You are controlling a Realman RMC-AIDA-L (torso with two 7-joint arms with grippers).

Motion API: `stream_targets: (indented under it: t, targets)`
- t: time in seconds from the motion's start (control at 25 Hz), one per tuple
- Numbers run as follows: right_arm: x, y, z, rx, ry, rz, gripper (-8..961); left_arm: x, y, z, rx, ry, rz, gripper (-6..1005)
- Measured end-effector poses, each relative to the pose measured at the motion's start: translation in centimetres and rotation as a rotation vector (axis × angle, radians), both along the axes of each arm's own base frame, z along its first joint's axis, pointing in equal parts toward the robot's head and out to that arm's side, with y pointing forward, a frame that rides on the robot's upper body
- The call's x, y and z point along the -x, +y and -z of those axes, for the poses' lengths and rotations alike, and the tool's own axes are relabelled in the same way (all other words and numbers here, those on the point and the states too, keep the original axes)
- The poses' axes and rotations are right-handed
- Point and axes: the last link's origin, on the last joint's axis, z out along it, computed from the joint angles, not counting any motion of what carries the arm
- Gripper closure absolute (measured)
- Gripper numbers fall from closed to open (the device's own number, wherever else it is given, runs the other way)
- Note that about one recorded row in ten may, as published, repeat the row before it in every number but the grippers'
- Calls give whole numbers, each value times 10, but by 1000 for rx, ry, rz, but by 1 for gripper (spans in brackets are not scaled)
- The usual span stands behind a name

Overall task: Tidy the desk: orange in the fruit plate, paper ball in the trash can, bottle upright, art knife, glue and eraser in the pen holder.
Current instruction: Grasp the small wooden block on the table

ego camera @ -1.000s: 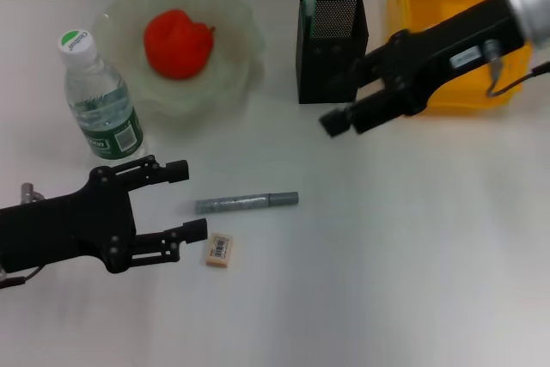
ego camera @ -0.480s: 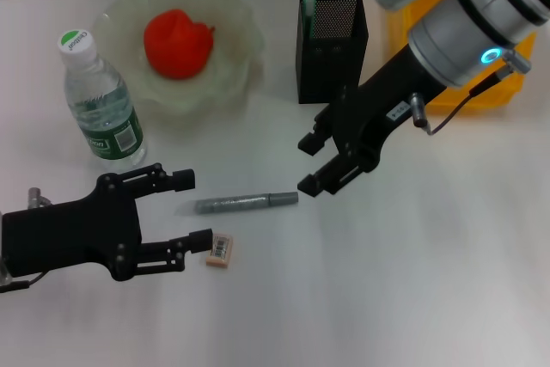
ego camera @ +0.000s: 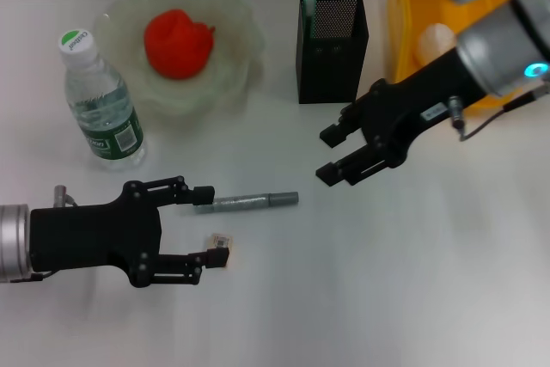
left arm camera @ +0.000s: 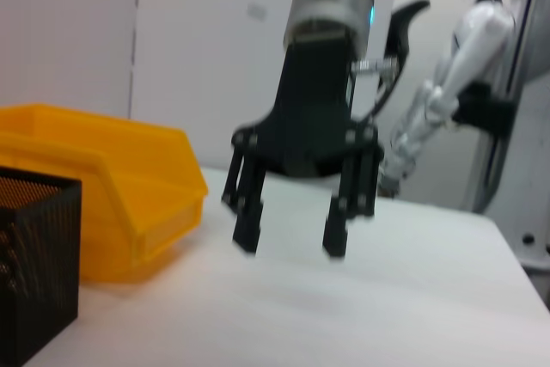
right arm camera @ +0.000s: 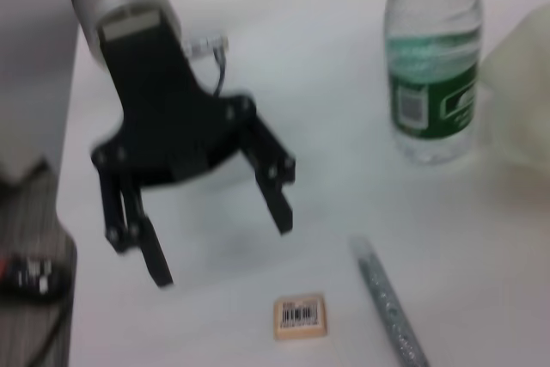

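No word or number can be read anywhere; the eraser (right arm camera: pixel 300 316) carries a barcode label whose digits are too small to tell; the bottle (right arm camera: pixel 434 58) has a green label with a small code patch and white marks that stay illegible; its cap (ego camera: pixel 75 40) bears a faint, unreadable mark.

Desk (ego camera: pixel 412 281): smooth white surface with a faint sheen. Pen holder (ego camera: pixel 332 40): black metal mesh, matt; trash can (ego camera: pixel 412 6): glossy yellow plastic; fruit plate (ego camera: pixel 232 83): translucent pale green, glossy. Bottle (ego camera: pixel 101 105): clear plastic with a printed green label; both claws, left (ego camera: pixel 206 225) and right (ego camera: pixel 331 154): matt black.
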Motion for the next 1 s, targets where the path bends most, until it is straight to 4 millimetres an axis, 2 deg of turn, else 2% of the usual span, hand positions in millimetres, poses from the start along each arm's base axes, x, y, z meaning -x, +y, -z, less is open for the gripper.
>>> stream_targets:
  t: [0.12,0.24,0.52,0.68,0.76,1.0]
  targets:
    - [-12,-6,-14,-7,65,38,343,-3,6,0,16,40,24,184]
    - [-19,-11,-21,10,90,60,344,-7,13,1,53,92,42,184]
    - [-23,-14,-21,26,92,106,346,-10,25,6,83,211,78,184]
    - [-23,-14,-21,24,93,123,347,-10,25,6,83,211,78,187]
    - [-23,-13,-21,23,93,129,348,-8,33,18,87,325,113,188]
    - [-21,-13,-22,21,94,139,349,-6,37,24,85,375,114,189]
